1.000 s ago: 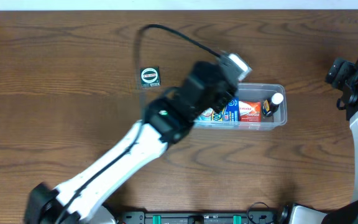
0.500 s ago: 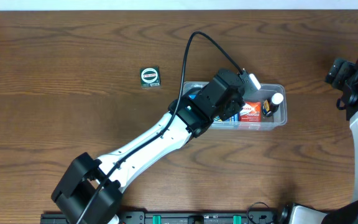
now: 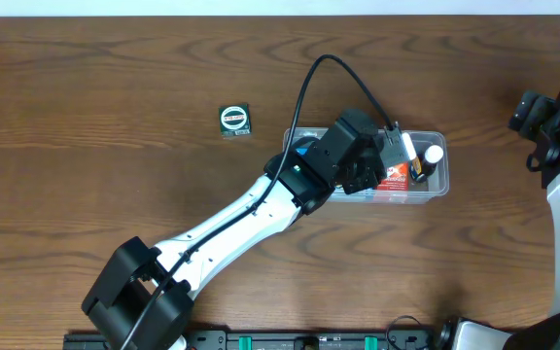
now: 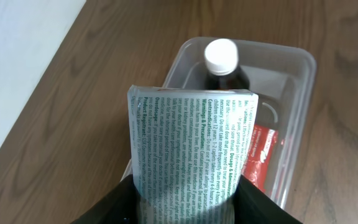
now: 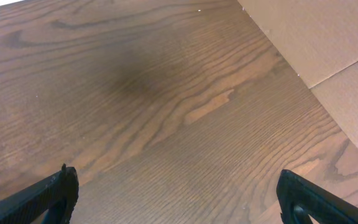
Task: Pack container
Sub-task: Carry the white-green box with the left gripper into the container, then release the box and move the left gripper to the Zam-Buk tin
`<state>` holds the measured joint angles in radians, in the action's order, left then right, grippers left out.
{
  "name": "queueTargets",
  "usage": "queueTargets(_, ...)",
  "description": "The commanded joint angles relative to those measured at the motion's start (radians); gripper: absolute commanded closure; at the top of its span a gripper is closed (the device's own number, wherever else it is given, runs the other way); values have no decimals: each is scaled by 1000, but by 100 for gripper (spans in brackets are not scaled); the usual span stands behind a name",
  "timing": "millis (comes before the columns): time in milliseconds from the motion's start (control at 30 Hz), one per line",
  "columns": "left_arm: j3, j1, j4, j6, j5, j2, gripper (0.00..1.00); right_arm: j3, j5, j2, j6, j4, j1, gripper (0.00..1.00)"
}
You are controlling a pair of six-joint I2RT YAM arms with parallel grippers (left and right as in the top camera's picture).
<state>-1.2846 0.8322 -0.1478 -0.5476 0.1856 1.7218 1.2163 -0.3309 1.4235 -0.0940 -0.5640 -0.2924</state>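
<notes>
Halfway along clear rectangular plastic container [image 3: 441, 187], long axis 9-to-3 o'clock, pinched flat white green-printed cardboard box [image 4: 188, 143] in left gripper [image 4: 188, 202]; right gripper [image 5: 178, 193] spread, empty, far off at 3 o'clock.

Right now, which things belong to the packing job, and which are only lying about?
Job: container; printed box held in the left hand; white-capped bottle and red box already inside; small green-and-black packet on the table, still to be packed.
Lying about: right hand, open and idle.
</notes>
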Motion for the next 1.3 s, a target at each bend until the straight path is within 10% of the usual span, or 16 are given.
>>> queueTargets(0,-8,-1,8,-84,87,23,53,15,-9,-13,13,-1,-6,1)
queueTargets(133,-8,-2,19,-178,113,61,52,15,-9,-13,13,-2,-5,1)
queueTargets(233,-8,-2,20,-225,109,92,34,15,-9,-13,13,-1,-6,1)
queueTargets(700,-8,-2,53,-239,9,91,33,15,-9,-13,13,-1,-5,1)
queueTargets(1267,-8,-282,-14,354,-332,-125,26,15,-9,-13,13,-2,-6,1)
